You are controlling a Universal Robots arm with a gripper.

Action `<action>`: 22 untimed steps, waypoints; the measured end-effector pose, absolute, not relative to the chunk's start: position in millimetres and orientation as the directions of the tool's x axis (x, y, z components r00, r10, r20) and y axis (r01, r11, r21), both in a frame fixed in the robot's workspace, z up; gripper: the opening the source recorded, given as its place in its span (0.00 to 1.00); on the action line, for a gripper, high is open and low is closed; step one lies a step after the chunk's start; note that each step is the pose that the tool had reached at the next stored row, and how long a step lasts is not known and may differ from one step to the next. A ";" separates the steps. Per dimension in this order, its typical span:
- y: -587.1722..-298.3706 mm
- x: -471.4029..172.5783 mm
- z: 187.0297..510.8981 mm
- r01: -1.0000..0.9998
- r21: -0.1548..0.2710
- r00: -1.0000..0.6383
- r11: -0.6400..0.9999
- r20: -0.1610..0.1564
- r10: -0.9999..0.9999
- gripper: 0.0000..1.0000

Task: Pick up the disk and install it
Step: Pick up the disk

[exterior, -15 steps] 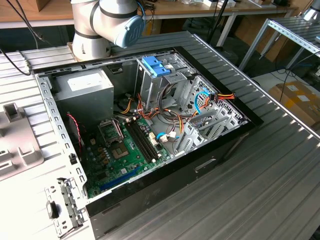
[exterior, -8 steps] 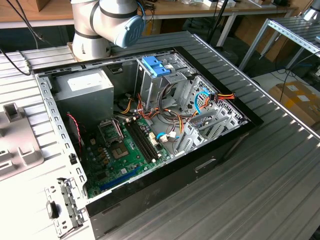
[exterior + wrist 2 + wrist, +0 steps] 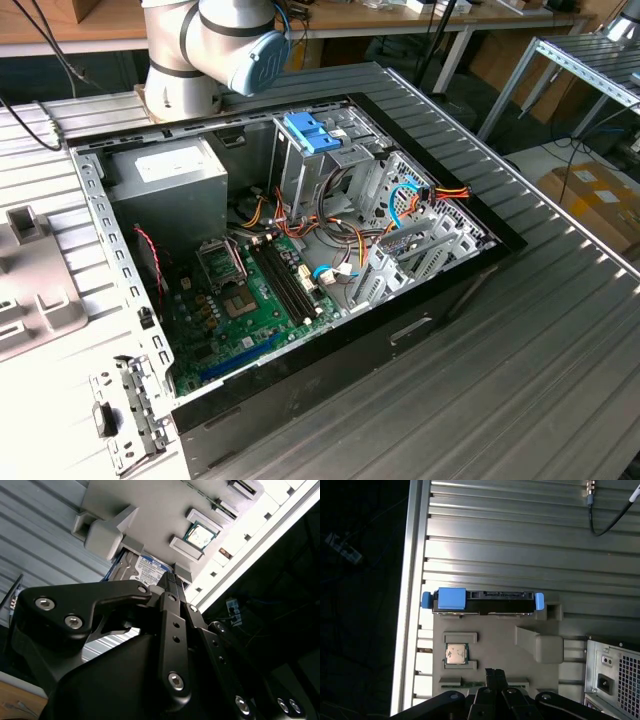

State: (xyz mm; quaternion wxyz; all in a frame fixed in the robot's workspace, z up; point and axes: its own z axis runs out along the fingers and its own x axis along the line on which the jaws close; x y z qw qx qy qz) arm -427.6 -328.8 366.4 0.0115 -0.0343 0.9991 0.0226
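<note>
Disk (image 3: 482, 602) at grey tray (image 3: 490, 630) edge, arm (image 3: 215, 40) hovering above, fingers (image 3: 490, 676) pressed together

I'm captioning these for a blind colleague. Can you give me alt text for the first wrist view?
The disk, in its blue carrier, rests at one edge of a grey tray on a ribbed metal table. The gripper is apart from it; a chip in the tray lies nearer the gripper.

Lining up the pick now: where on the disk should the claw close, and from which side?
Probably from above, across its thin width, around mid-span. The disk stands on edge in the grey holder with its long top edge exposed. Stay clear of the blue tab near one end.
</note>
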 end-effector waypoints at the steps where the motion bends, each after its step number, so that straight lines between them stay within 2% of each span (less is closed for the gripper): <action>1: -328.8 -427.6 366.4 -0.070 0.044 -0.997 0.997 -0.024 -0.069 0.11; 22: -328.8 -427.6 366.0 -0.082 0.044 -0.996 0.996 -0.024 -0.081 0.11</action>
